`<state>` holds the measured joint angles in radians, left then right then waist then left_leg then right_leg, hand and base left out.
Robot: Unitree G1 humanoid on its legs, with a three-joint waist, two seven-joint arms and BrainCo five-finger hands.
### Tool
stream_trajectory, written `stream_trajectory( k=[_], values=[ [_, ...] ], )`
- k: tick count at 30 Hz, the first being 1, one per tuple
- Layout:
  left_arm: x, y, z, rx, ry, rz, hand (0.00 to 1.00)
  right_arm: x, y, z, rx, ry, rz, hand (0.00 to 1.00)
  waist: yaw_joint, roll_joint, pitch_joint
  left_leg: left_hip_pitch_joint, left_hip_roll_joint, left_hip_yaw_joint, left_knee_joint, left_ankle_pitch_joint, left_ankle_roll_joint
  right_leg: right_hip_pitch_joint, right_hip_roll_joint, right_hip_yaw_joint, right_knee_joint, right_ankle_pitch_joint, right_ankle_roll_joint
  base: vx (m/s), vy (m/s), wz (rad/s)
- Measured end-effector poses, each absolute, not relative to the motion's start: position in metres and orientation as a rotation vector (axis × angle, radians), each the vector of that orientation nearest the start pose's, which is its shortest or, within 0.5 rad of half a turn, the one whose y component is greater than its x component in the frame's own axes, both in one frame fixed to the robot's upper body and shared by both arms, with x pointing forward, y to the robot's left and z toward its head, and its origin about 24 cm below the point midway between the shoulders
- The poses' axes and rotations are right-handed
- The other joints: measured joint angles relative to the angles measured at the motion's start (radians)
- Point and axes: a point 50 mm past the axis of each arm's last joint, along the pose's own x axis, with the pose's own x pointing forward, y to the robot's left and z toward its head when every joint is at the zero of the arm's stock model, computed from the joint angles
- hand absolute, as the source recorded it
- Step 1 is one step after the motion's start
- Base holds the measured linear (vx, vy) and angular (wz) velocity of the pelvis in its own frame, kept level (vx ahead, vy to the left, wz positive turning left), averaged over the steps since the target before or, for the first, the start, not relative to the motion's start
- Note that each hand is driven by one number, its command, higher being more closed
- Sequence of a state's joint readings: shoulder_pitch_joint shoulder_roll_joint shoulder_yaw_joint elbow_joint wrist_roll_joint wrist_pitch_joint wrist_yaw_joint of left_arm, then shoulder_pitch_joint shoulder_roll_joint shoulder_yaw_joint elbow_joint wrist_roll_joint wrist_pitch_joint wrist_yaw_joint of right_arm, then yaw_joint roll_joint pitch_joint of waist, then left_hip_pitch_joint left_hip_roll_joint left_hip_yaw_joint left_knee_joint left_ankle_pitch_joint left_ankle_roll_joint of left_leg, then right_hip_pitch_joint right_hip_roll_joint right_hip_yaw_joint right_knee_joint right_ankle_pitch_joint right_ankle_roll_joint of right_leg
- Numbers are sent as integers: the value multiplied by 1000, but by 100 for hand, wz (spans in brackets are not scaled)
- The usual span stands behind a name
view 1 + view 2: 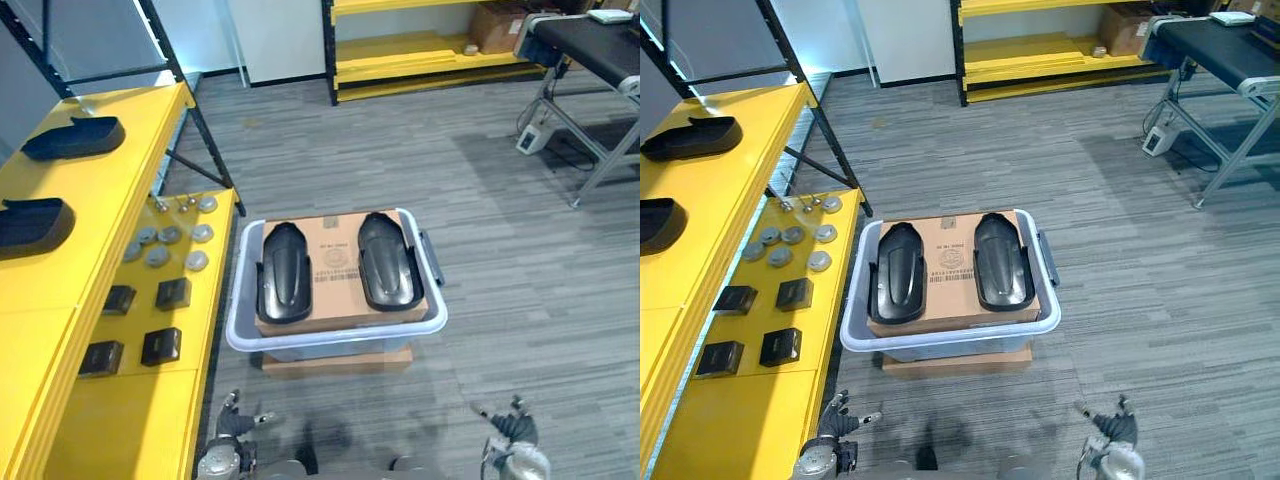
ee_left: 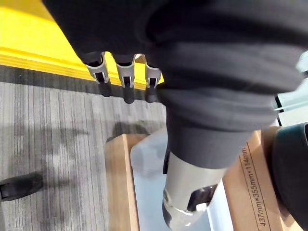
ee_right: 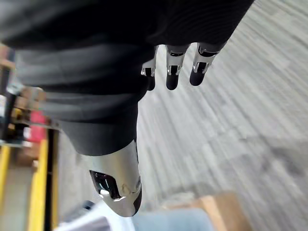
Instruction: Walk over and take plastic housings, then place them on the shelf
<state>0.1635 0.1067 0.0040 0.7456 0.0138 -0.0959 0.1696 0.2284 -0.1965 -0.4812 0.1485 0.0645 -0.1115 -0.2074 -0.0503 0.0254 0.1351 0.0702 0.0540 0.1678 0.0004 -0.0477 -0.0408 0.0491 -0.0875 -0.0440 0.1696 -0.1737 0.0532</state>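
Two glossy black housings (image 1: 283, 270) (image 1: 385, 260) lie on cardboard (image 1: 335, 262); left hand (image 1: 228, 428), right hand (image 1: 512, 430) slack-fingered.

Millimetre dimensions print, on cardboard box (image 2: 240, 192)

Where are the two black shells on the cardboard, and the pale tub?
Left housing (image 1: 283, 272): left eye view, shell's middle.
Right housing (image 1: 385, 262): left eye view, shell's middle.
Tub (image 1: 340, 338): left eye view, front rim.

4 black housings (image 1: 284, 270) showing: 2 lying on 1 carton (image 1: 335, 262) in 1 grey bin (image 1: 335, 338), 2 sitting far left on yellow shelf (image 1: 120, 180). 7 grey discs (image 1: 202, 232) & 4 small black blocks (image 1: 172, 293) resting on its lower level, left.
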Motion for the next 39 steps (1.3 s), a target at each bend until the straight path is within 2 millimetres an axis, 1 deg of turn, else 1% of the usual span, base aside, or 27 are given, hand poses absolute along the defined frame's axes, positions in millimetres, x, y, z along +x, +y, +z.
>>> stream_trajectory(
  k=[2,3,4,6,7,8,10,11,13,14,16,18,20,21,22,24,26,27,29,30,31,35,37,39],
  values=[
    [123,200,-131,168,818,209,0,168,-325,38,-266,34,-731,0,-9,-10,-6,1,0,-1,-3,0,0,2,0,12,-8,6,-2,75,14,-3],
    [122,200,-131,169,821,207,0,171,-324,44,-275,4,-726,0,-10,-11,-7,1,0,-1,-3,0,0,5,1,14,-16,11,0,59,22,-4],
    [119,199,-132,170,827,201,0,178,-322,55,-295,-52,-715,0,-13,-11,-7,1,0,-1,-3,0,0,10,0,17,-28,17,1,0,0,0],
    [118,198,-132,169,832,191,0,188,-319,65,-328,-98,-692,0,-15,-11,-7,1,-3,-2,-3,0,0,17,-2,17,-41,24,7,3,8,2],
    [118,198,-132,170,830,181,0,194,-316,68,-349,-109,-673,0,-14,-11,-8,-1,-3,-4,-3,0,0,18,-3,16,-45,26,6,-5,15,4],
    [119,197,-132,173,826,169,0,204,-308,71,-373,-125,-642,0,-13,-10,-8,-6,-3,-7,-3,0,1,19,-3,15,-54,31,6,-20,4,5],
    [120,196,-132,177,823,157,0,216,-299,70,-413,-123,-604,0,-12,-10,-8,-11,-4,-13,-3,1,1,19,-3,10,-59,32,6,-32,-6,10],
    [120,195,-131,178,818,152,0,227,-292,66,-442,-110,-570,0,-12,-9,-8,-17,-4,-24,-2,5,3,19,-3,-1,-61,32,5,-46,-19,23],
    [121,193,-131,180,814,144,0,236,-288,60,-455,-81,-558,0,-11,-8,-9,-28,-5,-38,-5,21,4,19,-4,-17,-67,40,5,-49,-19,26],
    [121,191,-131,183,815,134,0,244,-287,54,-466,-42,-554,0,-1,-6,-10,-30,-5,-45,-18,36,2,16,-2,-27,-71,47,2,-52,-17,19],
    [121,188,-132,187,814,116,0,252,-289,45,-465,17,-562,0,12,-2,-10,-32,-7,-65,-40,57,3,14,-2,-44,-73,48,0,-82,-27,29],
    [119,187,-133,187,821,111,0,264,-286,37,-470,74,-555,0,12,3,-9,-41,-8,-86,-59,78,3,7,-1,-64,-73,51,1,-98,-21,31],
    [118,184,-133,190,823,96,0,283,-281,35,-478,112,-539,0,20,21,-3,-60,-7,-97,-78,106,5,-17,2,-72,-71,67,0,-121,-1,14],
    [118,183,-133,191,823,90,0,288,-280,36,-478,119,-536,0,22,28,1,-64,-7,-100,-84,113,7,-22,2,-74,-72,72,0,-129,13,13],
    [118,181,-133,191,822,81,0,295,-280,37,-473,132,-539,0,29,40,10,-69,-9,-113,-93,121,8,-28,2,-82,-71,76,3,-139,20,18],
    [119,179,-133,188,816,84,0,304,-282,39,-469,150,-560,0,36,51,21,-93,-12,-127,-93,138,11,-46,-1,-91,-69,85,7,-153,31,19],
    [123,179,-131,193,797,97,0,320,-280,49,-457,143,-578,0,40,63,58,-125,-13,-139,-93,148,8,-75,-1,-96,-67,100,8,-179,43,11],
    [123,179,-131,195,796,97,0,325,-279,53,-453,140,-577,0,40,65,65,-134,-13,-140,-94,155,13,-84,-1,-96,-68,104,8,-114,31,5],
    [126,178,-130,194,788,101,0,338,-278,65,-456,129,-577,0,47,73,93,-170,-15,-144,-94,168,13,-117,-2,-97,-68,114,13,-99,38,7],
    [128,178,-130,197,782,105,0,340,-279,67,-459,127,-578,0,52,75,101,-176,-16,-145,-94,170,12,-122,-3,-98,-68,116,15,-86,44,9],
    [132,177,-128,198,769,109,0,342,-283,70,-466,130,-589,0,66,81,112,-185,-18,-148,-94,173,12,-129,-5,-98,-69,117,17,-27,28,7],
    [133,175,-127,183,757,130,0,348,-286,72,-462,168,-608,0,65,86,125,-213,-29,-177,-95,189,25,-144,-17,-124,-69,116,18,31,18,21],
    [138,174,-126,181,741,130,0,353,-289,78,-458,178,-618,0,67,92,147,-220,-37,-189,-94,191,26,-144,-21,-138,-70,116,18,63,15,20],
    [145,171,-123,177,719,127,0,362,-289,90,-448,170,-626,0,69,100,174,-232,-39,-195,-94,193,27,-151,-22,-146,-70,116,18,51,-8,12]
  ],
)
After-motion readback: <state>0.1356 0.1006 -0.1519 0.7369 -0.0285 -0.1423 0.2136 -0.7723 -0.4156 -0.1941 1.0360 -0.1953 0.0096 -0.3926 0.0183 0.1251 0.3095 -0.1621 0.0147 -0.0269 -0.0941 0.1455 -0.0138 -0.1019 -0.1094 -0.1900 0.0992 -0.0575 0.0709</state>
